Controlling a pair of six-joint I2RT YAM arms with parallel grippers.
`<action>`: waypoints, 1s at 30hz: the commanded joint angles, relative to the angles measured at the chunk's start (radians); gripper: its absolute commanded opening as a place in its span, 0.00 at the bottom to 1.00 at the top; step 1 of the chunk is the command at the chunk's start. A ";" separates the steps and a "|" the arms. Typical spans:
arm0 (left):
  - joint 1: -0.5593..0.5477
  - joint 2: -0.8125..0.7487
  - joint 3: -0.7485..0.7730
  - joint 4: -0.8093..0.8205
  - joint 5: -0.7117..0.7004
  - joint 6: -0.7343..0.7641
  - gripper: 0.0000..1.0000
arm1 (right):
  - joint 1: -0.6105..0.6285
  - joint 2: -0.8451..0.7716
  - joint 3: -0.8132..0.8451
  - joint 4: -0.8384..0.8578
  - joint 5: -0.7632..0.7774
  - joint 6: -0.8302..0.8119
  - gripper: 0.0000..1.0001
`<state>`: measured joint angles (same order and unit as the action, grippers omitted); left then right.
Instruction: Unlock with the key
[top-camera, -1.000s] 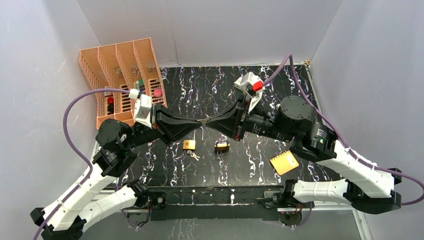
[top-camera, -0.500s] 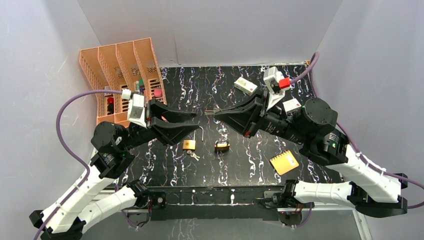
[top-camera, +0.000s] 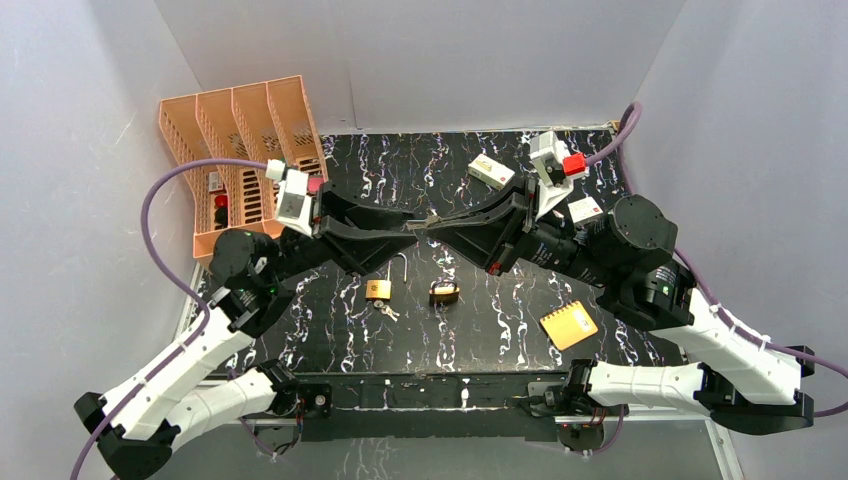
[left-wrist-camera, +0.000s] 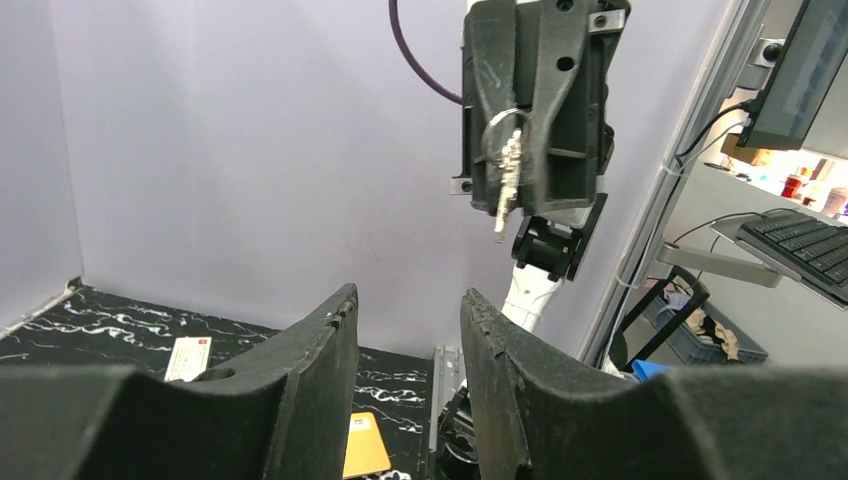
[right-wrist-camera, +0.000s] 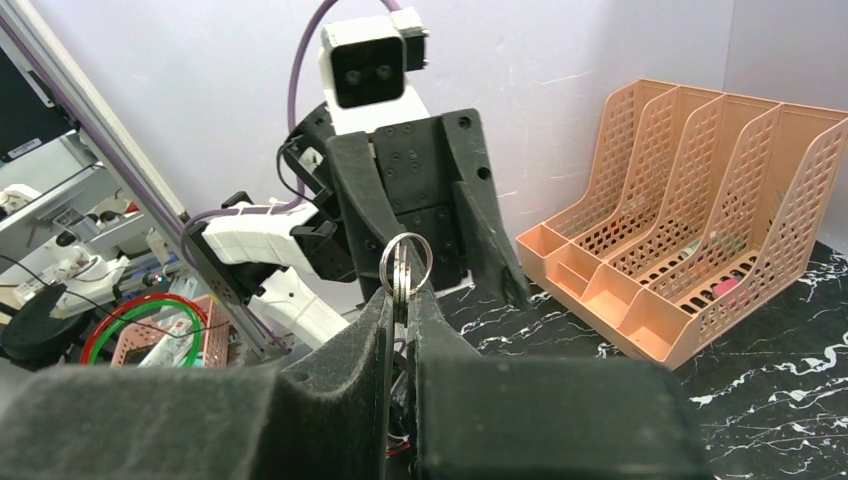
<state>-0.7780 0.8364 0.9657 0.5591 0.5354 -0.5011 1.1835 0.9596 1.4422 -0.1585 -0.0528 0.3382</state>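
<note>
My right gripper (top-camera: 438, 222) is shut on the key (top-camera: 431, 217), a small silver bunch on a ring, and holds it in the air above the mat. In the right wrist view the ring (right-wrist-camera: 405, 268) sticks up between the closed fingertips (right-wrist-camera: 430, 305). My left gripper (top-camera: 412, 232) is open and empty, its tips just left of the key. The left wrist view shows the key (left-wrist-camera: 505, 160) hanging from the right gripper, above and beyond my open jaws. A brass padlock (top-camera: 378, 289) with a raised shackle and a second padlock (top-camera: 444, 293) lie on the mat below.
Another small key bunch (top-camera: 386, 310) lies by the left padlock. An orange file organizer (top-camera: 240, 150) stands at the back left. A yellow notepad (top-camera: 568, 325) lies at front right. Two white boxes (top-camera: 492, 171) (top-camera: 584, 210) lie at the back right.
A second ago both grippers met at the key. The left one let go and opened; the right one drew up and right with the key. The left has since moved back up beside it.
</note>
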 joint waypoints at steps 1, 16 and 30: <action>0.003 0.027 0.040 0.124 0.039 -0.047 0.39 | -0.004 0.001 0.008 0.073 -0.012 0.004 0.00; 0.003 0.044 0.033 0.273 0.103 -0.132 0.45 | -0.004 0.000 0.011 0.065 -0.002 -0.001 0.00; 0.003 0.073 0.054 0.314 0.141 -0.159 0.26 | -0.004 0.008 0.013 0.054 0.000 0.001 0.00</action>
<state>-0.7780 0.9123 0.9752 0.8021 0.6567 -0.6544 1.1835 0.9707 1.4422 -0.1562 -0.0559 0.3382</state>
